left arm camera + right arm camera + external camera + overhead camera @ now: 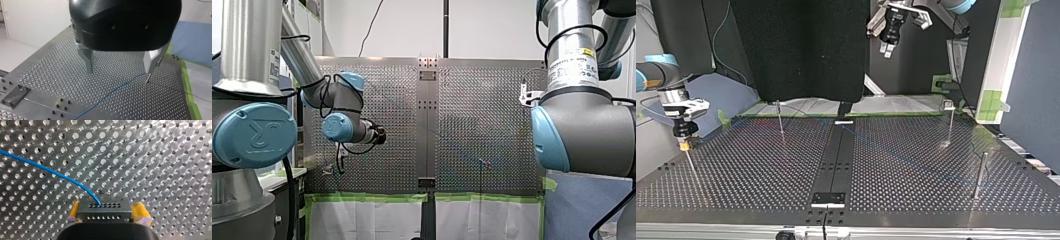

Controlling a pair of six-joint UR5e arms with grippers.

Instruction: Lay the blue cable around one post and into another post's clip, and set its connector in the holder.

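Observation:
In the right wrist view the thin blue cable (47,170) runs across the perforated table and ends in a small metal block with rows of holes (103,208). My right gripper (107,204) is open, its yellow pads (140,211) standing close on either side of that block. In the top view my right gripper (683,143) sits over a thin post (690,162) at the table's left. My left gripper (119,72) hangs open and empty high over the table, also seen up in the top view (887,48). Under it the cable (110,93) leads to a slim post (148,79).
More posts stand on the table in the top view: one left of centre (780,122), one with a clip at the back right (950,125), and a thicker one at the right (979,175). A dark centre strip (836,160) ends in a bracket (828,199).

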